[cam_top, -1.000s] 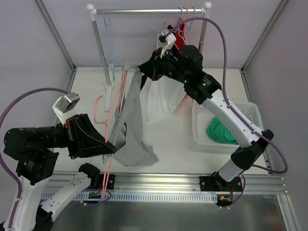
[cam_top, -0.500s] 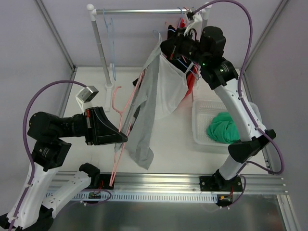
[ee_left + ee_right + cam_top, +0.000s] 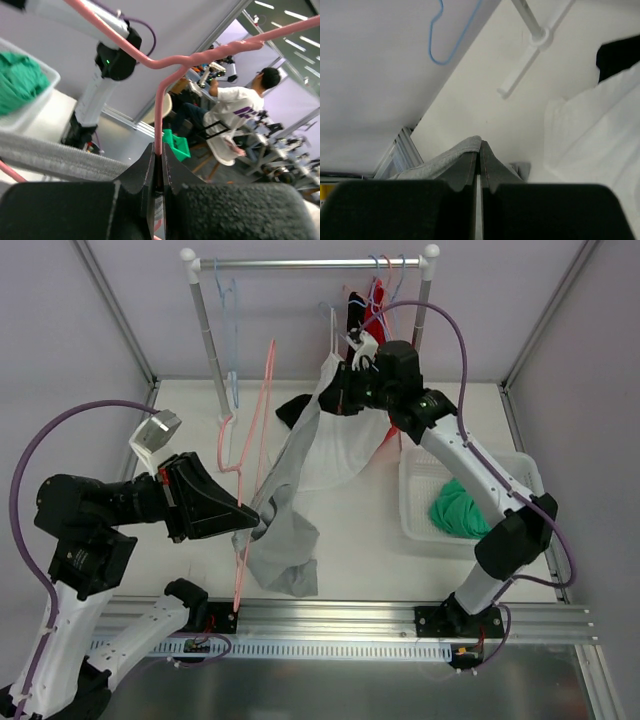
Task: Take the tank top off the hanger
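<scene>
The grey tank top (image 3: 292, 475) hangs from my right gripper (image 3: 338, 400), which is shut on its upper edge, down to a bunched hem in the air. In the right wrist view the grey fabric (image 3: 445, 157) lies pinched in the shut right gripper (image 3: 480, 150). My left gripper (image 3: 250, 515) is shut on the pink hanger (image 3: 258, 440), which stands tilted just left of the tank top. The grey cloth touches the hanger near my left fingers. In the left wrist view the pink wire (image 3: 159, 100) runs up out of the closed left gripper (image 3: 159, 165).
A clothes rack (image 3: 310, 262) stands at the back with a blue hanger (image 3: 230, 340), a white garment (image 3: 335, 445) and red and black garments. A white bin (image 3: 415, 520) at the right holds a green cloth (image 3: 462, 508). The rail runs along the near edge.
My right gripper has come down and left from the rack bar with the tank top. My left gripper has shifted slightly, and the pink hanger now stands steeper, left of the cloth.
</scene>
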Action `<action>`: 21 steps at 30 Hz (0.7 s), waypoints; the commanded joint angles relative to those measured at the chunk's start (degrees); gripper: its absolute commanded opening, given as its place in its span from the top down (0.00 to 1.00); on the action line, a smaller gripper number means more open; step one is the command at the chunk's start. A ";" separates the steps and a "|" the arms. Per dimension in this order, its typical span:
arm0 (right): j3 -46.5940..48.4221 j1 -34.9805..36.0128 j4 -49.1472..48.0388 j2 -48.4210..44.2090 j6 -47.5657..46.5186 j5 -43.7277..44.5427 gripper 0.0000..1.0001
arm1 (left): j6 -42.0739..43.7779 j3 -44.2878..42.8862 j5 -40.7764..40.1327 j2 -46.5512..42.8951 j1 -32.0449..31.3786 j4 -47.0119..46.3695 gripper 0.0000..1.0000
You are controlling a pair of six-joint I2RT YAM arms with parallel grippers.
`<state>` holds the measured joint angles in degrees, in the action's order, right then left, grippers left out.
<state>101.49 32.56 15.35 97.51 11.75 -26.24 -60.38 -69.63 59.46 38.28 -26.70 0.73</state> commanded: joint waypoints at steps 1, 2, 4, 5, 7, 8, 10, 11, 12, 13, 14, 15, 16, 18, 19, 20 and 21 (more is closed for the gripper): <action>-6.02 0.66 -4.37 -10.84 -2.60 0.14 1.00 | 6.49 -5.96 -1.70 0.47 -1.08 -3.98 1.00; -8.48 1.28 -4.37 -12.77 -4.61 -0.56 1.00 | 7.72 -6.48 -2.85 1.09 -1.16 -3.98 1.00; -16.56 3.56 -4.28 -19.18 -6.99 -1.88 1.00 | 12.63 -8.24 -5.13 4.16 -1.08 -3.98 1.00; -19.46 4.35 -4.37 -21.55 -8.05 -2.41 1.00 | 15.09 -8.77 -8.10 5.13 -1.08 -3.98 1.00; -28.60 5.94 -4.37 -29.72 -9.72 -2.24 1.00 | 23.44 -10.44 -11.46 8.03 -1.16 -4.07 1.00; -31.68 6.46 -4.37 -32.80 -9.99 -1.98 1.00 | 28.51 -11.92 -14.87 10.21 -1.08 -4.07 1.00; -39.66 6.55 -2.54 -42.52 -9.99 1.53 1.00 | 32.50 -14.21 -17.35 12.86 -1.16 -4.16 1.00; -41.62 6.47 -0.96 -45.80 -10.25 3.37 1.00 | 35.91 -15.53 -18.23 16.00 -1.08 -4.16 1.00; -43.21 6.47 0.63 -48.71 -10.43 7.48 1.00 | 36.73 -18.59 -19.46 17.51 -1.08 -4.16 1.00; -45.48 6.55 3.77 -51.43 -10.60 9.17 1.00 | 36.82 -20.53 -20.43 19.27 -1.16 -4.07 1.00; -46.03 6.47 5.55 -55.46 -10.78 10.67 1.00 | 36.56 -22.20 -20.96 21.03 -0.99 -4.07 1.00; -46.38 6.55 7.22 -56.98 -11.13 12.68 1.00 | 35.87 -25.87 -21.05 24.35 -0.99 -3.99 1.00; -46.39 6.56 10.28 -58.22 -11.31 13.49 1.00 | 34.73 -28.00 -20.97 26.21 -0.99 -3.29 1.00; -46.91 6.47 11.19 -60.94 -10.78 12.54 1.00 | 29.64 -33.17 -19.22 30.79 -0.55 -1.36 1.00; -47.17 6.55 11.01 -61.47 -9.82 11.48 1.00 | 27.79 -33.99 -15.29 32.02 -0.55 -1.17 1.00; -47.79 6.47 10.40 -61.39 -9.21 10.43 1.00 | 24.29 -33.91 -13.69 33.34 -0.55 -1.17 1.00; -48.40 6.73 9.44 -60.96 -8.42 7.81 1.00 | 22.78 -33.04 -12.71 33.26 -0.46 -1.08 1.00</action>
<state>54.52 39.20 24.75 35.90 2.37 -17.02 -32.18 -100.51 42.15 71.09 -27.33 0.30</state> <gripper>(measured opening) 0.018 0.031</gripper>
